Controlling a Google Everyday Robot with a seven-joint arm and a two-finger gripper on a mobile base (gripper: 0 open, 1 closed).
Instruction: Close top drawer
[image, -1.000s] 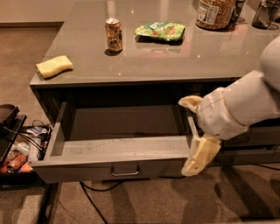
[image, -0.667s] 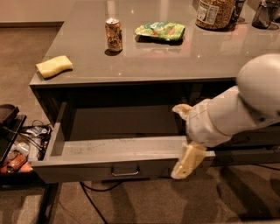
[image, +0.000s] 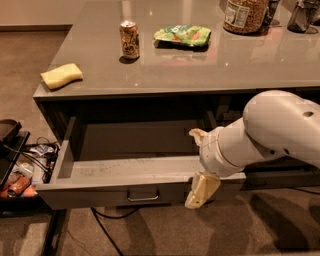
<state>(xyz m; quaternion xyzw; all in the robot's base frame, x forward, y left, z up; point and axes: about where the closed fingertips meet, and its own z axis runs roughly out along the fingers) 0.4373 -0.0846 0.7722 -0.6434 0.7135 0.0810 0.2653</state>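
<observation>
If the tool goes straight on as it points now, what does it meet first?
Likely the top drawer front: the tool, open, straddles it near its right end, pointing along it. The outer finger might reach the silver pull; depth is unclear.

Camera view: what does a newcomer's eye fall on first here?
The big white arm comes in from the right, its claw astride the front panel of the top drawer, which stands pulled far out. Behind, a can stands upright on the grey counter.
</observation>
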